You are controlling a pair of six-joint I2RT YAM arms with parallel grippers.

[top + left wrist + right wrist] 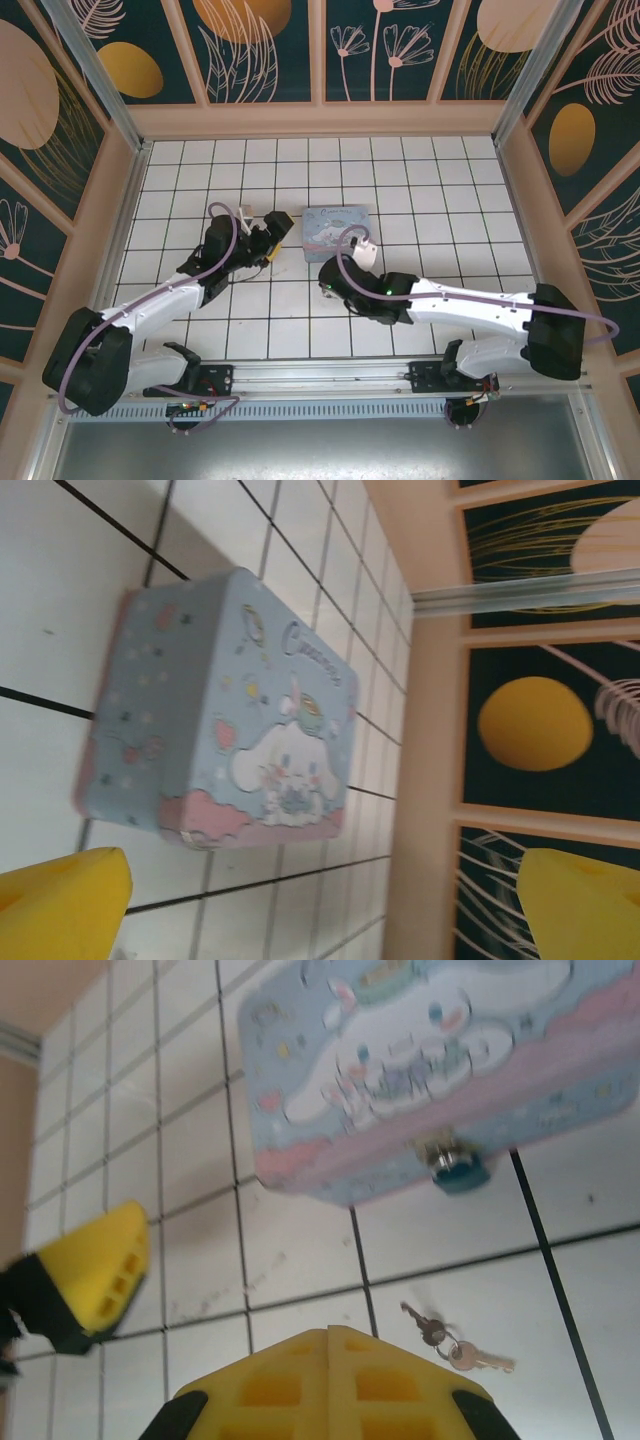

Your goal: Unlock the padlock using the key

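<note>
Bluish padlock [456,1166] seemingly on tin [400,1080] edge, key [480,1361] nearby

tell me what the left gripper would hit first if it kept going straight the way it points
Most likely the cartoon tin box: it lies straight ahead, roughly centred between the open jaws of the left gripper. How far off it sits is hard to judge.

A pastel blue-and-pink cartoon tin box [325,225] lies on the white tiled floor [440,200], ringed by floral wall panels [255,50]
</note>
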